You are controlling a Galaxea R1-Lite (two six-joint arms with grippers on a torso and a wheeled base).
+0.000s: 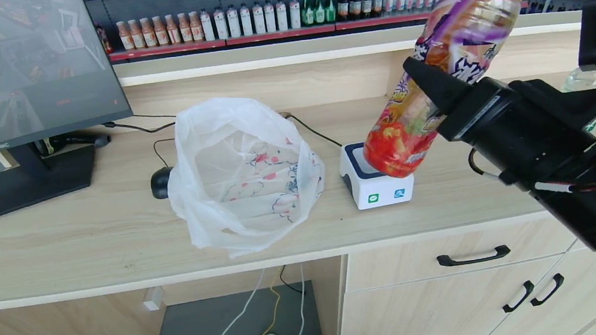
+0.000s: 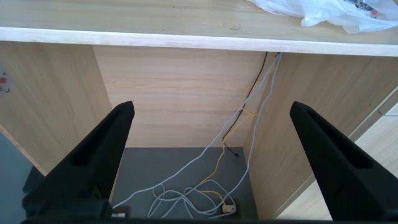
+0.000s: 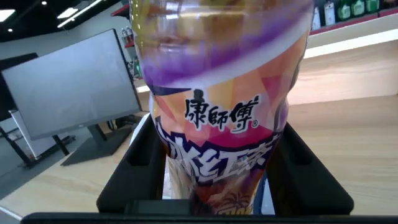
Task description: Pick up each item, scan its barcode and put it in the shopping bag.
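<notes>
My right gripper is shut on a drink bottle with an orange and purple label and a purple cap. The bottle hangs tilted, its base overlapping the white barcode scanner on the counter in the head view. In the right wrist view the bottle sits between the two black fingers. A white plastic shopping bag stands with its mouth wide, left of the scanner. My left gripper is open, low in front of the counter, facing the gap under the desk.
A monitor on a black stand occupies the counter's left end, with a black mouse beside the bag. Loose cables lie on the floor under the desk. Drawers sit below the counter at right. Shelves of bottles line the back.
</notes>
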